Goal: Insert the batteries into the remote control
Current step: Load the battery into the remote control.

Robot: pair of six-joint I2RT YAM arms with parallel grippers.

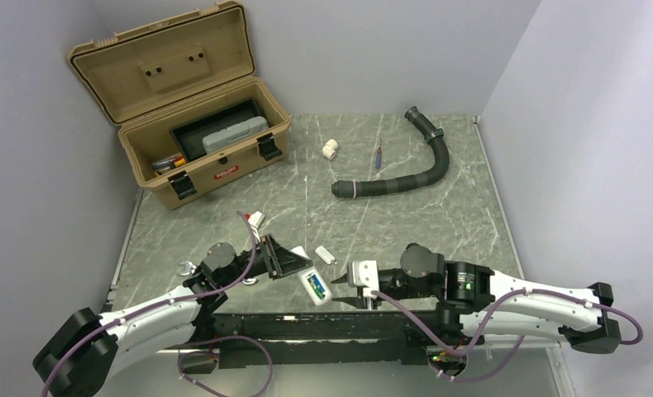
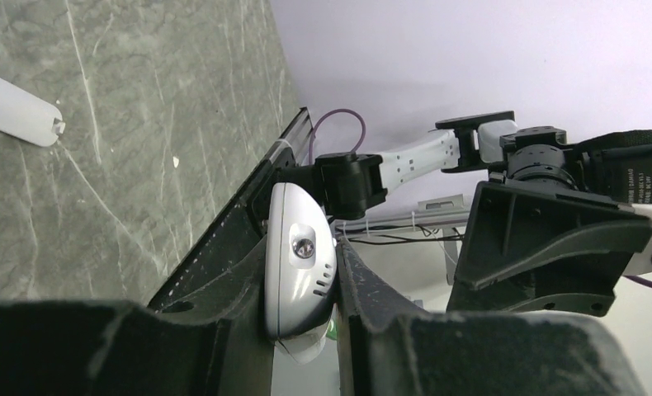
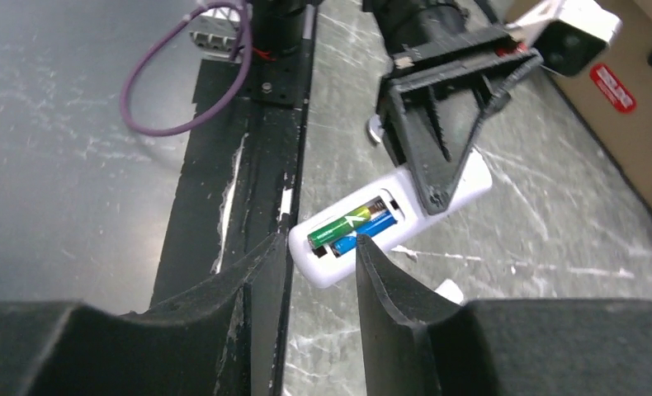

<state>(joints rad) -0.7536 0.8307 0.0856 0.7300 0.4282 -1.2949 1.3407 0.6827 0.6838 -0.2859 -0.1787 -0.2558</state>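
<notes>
My left claw (image 2: 300, 252) was squeezed shut on the remote (image 2: 298, 264). Its two black fingers (image 2: 224, 313) pressed the remote's long sides. From my left wrist I saw only its round white end, with a tiny clear bulb in it.

My right claw (image 3: 316, 268) was open. Its fingers (image 3: 252, 280) stood apart, and the near end of the remote sat right at the gap between them. I could not tell if they touched it.

The remote was small and white. Its back faced up and the lid was off. In the open slot lay the green battery (image 3: 342, 224) and the blue battery (image 3: 370, 233), side by side. The green one had a bit of yellow and a white mark on it. From above, the slot showed as a little blue-green patch.

The remote was between my two claws, close to the near edge of the table (image 1: 439, 223) and just by the black rail (image 1: 307, 321). A small white cover (image 1: 325, 254) lay on the table just beside it.

Well away at the back, an open tan toolbox (image 1: 199, 145) was on the left and a black bendy hose (image 1: 406, 178) was on the right. A stubby white pipe piece (image 1: 330, 149) and a thin red-and-blue stick (image 1: 378, 157) lay between them.
</notes>
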